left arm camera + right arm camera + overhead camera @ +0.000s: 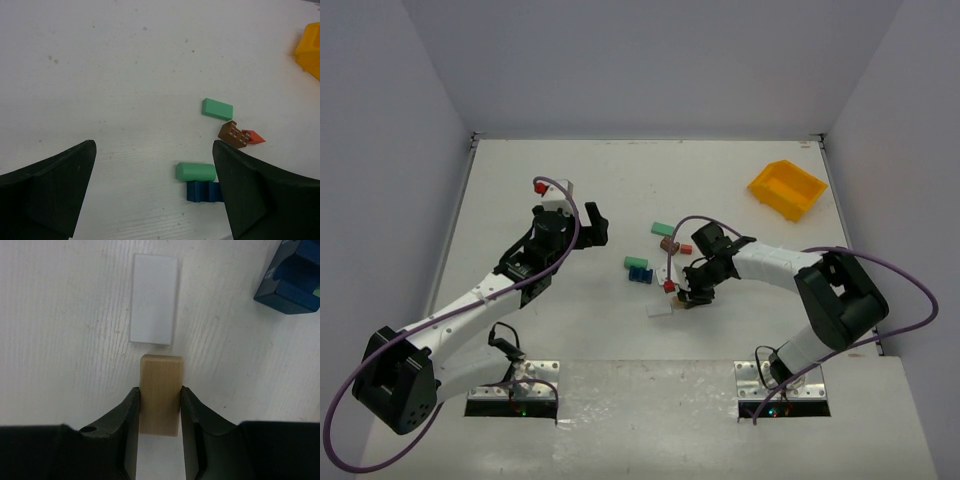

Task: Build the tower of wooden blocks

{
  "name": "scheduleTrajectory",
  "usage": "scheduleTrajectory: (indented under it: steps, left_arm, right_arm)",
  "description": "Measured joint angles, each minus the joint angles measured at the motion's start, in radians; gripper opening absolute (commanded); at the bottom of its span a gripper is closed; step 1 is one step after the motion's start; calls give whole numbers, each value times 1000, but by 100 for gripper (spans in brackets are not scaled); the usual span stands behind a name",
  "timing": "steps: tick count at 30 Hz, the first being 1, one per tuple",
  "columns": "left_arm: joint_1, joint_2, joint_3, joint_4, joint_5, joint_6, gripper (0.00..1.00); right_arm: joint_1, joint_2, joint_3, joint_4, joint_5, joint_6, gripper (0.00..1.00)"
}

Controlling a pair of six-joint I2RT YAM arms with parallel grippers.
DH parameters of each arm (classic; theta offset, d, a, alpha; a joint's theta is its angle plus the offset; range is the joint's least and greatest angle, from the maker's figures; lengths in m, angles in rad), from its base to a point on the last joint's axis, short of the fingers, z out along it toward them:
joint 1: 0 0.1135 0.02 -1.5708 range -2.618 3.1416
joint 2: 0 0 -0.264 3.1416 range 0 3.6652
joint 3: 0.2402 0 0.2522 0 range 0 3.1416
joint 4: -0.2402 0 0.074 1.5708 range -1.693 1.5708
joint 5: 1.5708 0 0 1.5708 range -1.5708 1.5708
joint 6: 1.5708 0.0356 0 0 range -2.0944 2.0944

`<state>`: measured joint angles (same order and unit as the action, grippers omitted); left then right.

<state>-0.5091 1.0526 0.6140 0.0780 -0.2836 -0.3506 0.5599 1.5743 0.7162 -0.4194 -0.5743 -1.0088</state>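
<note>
My right gripper [160,392] is shut on a tan wooden block [160,371], resting on the table. A pale flat plank [153,298] lies directly ahead of that block, a narrow gap between them. A blue notched block [292,282] sits at the upper right. In the top view the right gripper [692,297] hangs beside the plank [660,310]. My left gripper [155,192] stands open and empty over bare table. Near its right finger lie a green cylinder [196,171] and the blue block [202,192], touching each other.
A flat green block [217,108], a brown block [233,134] and an orange-red wedge [254,136] lie further out. A small red piece [669,286] sits by the right gripper. A yellow bin [787,188] stands at the back right. Walls enclose the table.
</note>
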Motion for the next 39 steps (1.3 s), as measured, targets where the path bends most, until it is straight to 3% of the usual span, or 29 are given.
scheduleTrajectory:
  steps: [39]
  left_arm:
    - [0, -3, 9, -19, -2, 6, 100]
  right_arm:
    - [27, 22, -10, -13, -36, 52, 19]
